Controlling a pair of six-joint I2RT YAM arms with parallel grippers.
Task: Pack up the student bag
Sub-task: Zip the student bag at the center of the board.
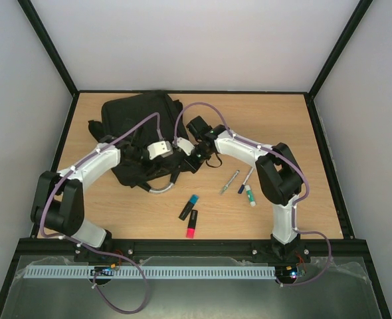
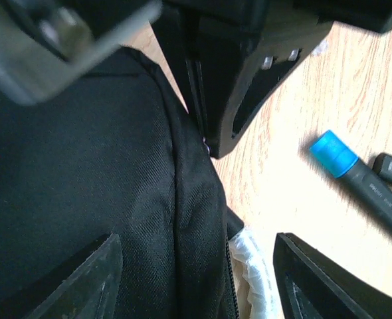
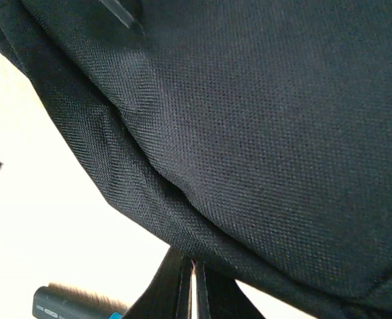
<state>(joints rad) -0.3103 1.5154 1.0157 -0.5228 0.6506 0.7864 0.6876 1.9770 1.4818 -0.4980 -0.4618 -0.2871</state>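
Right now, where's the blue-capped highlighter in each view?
Top external: blue-capped highlighter at centre, just nearside of the student bag.
Left wrist: right edge, beside the student bag.
Right wrist: bottom-left corner, mostly cropped, below the student bag.
Shared landmark: the student bag.

black student bag (image 1: 133,119), blue-capped highlighter (image 1: 189,207), pink-tipped highlighter (image 1: 192,224) (both dark-bodied), pale wood-grain table (image 1: 282,126)

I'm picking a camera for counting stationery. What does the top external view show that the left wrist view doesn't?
Only top external: both arms, the whole student bag, a second highlighter's red cap and three pens further right. Only left wrist: a close view of the left tool open astride the bag's edge. Both: the bag, the blue-capped highlighter and the right tool at the bag's edge.
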